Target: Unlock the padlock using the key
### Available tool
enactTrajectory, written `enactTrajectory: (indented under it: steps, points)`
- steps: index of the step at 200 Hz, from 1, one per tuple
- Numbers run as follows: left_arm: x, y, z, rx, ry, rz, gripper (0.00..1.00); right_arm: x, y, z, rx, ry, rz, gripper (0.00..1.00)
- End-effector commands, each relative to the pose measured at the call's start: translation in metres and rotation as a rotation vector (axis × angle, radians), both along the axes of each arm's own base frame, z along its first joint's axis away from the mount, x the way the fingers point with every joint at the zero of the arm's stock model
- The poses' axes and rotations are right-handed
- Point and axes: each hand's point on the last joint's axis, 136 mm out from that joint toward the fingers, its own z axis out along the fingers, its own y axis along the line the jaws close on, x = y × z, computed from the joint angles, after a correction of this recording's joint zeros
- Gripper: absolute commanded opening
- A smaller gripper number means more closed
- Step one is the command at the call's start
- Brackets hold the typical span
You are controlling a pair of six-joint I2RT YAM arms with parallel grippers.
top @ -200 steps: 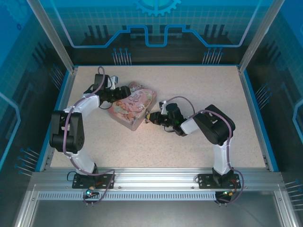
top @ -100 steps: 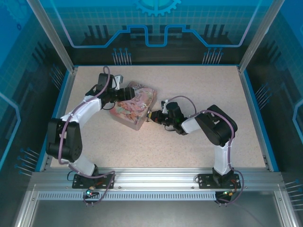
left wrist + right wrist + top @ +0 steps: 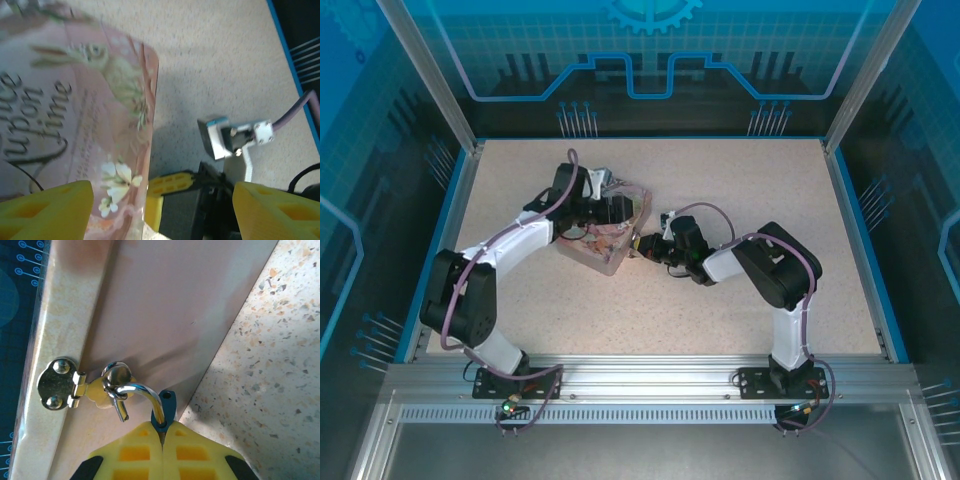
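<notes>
Your right gripper (image 3: 162,429) has its fingers (image 3: 140,452) pressed together on the padlock (image 3: 171,407), pinching the blue body just below the shackle (image 3: 145,390). The shackle hooks through the latch (image 3: 107,381) on the tin's (image 3: 165,305) near-right wall. Your left gripper (image 3: 161,197) hovers over the tin's right end with its fingers (image 3: 45,210) spread wide and gripping nothing, though you cannot tell whether they brush the lid.

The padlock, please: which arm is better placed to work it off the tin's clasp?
Probably right: the right claw grips the padlock at the tin's clasp; the left claw hangs open above the lid.
</notes>
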Motion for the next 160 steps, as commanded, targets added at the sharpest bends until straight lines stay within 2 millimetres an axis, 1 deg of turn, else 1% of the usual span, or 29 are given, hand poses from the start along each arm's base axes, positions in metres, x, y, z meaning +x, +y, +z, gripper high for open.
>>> enactTrajectory:
  steps: [1, 47, 63, 85, 96, 116, 117, 119, 160]
  points:
    - [-0.011, -0.009, -0.014, -0.024, 0.046, -0.021, 0.75, 0.003, -0.002, 0.003, -0.003, 0.008, -0.033, 0.00]
    - [-0.029, -0.003, -0.040, 0.008, 0.099, -0.025, 0.74, 0.013, -0.006, 0.014, 0.010, -0.004, -0.072, 0.00]
    - [-0.037, 0.001, -0.053, 0.026, 0.121, -0.020, 0.74, 0.018, -0.009, 0.017, 0.009, -0.010, -0.090, 0.00]
    - [-0.049, 0.005, -0.069, 0.036, 0.154, -0.013, 0.74, 0.023, -0.008, 0.022, 0.020, -0.008, -0.102, 0.00]
    - [-0.054, 0.007, -0.073, 0.040, 0.162, -0.009, 0.74, 0.023, -0.007, 0.022, 0.024, -0.003, -0.102, 0.00]
    - [-0.060, 0.008, -0.078, 0.044, 0.172, -0.009, 0.74, 0.025, -0.011, 0.021, 0.020, 0.007, -0.116, 0.00]
    - [-0.061, 0.009, -0.078, 0.044, 0.173, -0.009, 0.74, 0.028, -0.009, 0.027, 0.029, -0.003, -0.117, 0.00]
    - [-0.061, 0.009, -0.079, 0.045, 0.173, -0.008, 0.74, 0.032, -0.008, 0.032, 0.036, -0.012, -0.120, 0.00]
    - [-0.066, 0.013, -0.085, 0.057, 0.184, 0.001, 0.75, 0.042, -0.011, 0.050, 0.044, -0.036, -0.131, 0.00]
